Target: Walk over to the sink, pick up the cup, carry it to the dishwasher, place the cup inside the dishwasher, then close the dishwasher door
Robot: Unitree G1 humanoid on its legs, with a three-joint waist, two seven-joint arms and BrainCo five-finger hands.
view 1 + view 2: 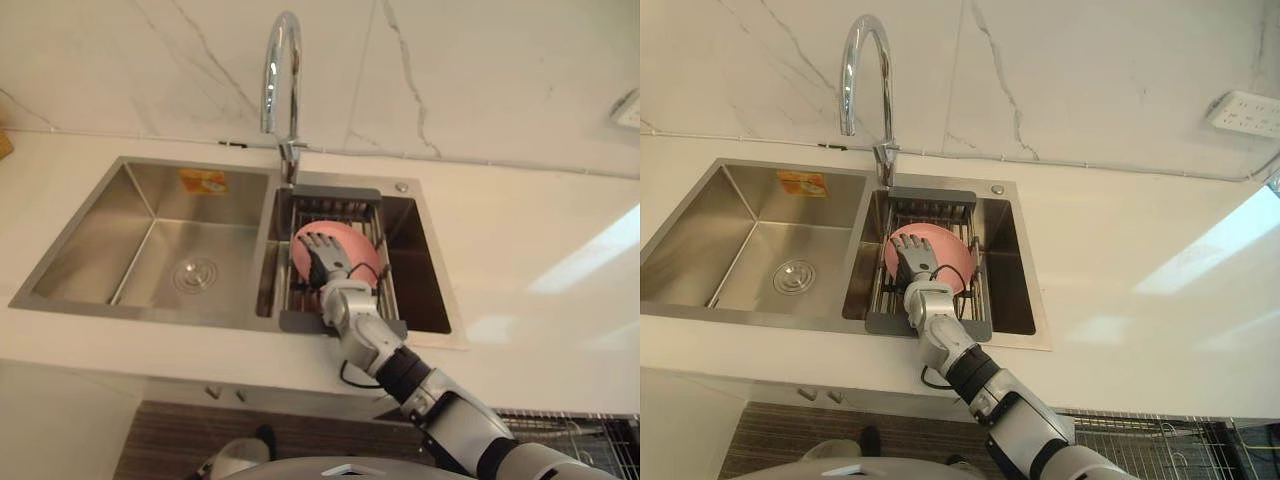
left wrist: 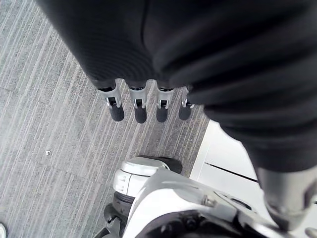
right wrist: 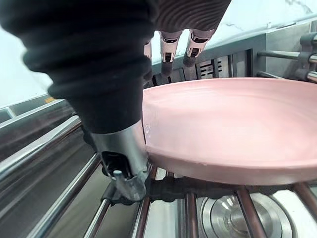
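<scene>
Dish (image 3: 223,119) was pink, no cup, lying on the rack (image 1: 330,190) in the sink (image 1: 150,200); right hand (image 1: 322,262) lay flat over it, gripping nothing. Seemed stiff, slick, breakable, so we'd pinch its rim. Left hand (image 2: 140,111) hung straight-fingered.

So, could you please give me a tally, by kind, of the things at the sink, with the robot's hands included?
Pink dish: 1
Wire rack: 1
Faucet: 1
Sink basins: 2
Wall socket: 1
Robot hands: 2, right hand and left hand
Total: 8
</scene>
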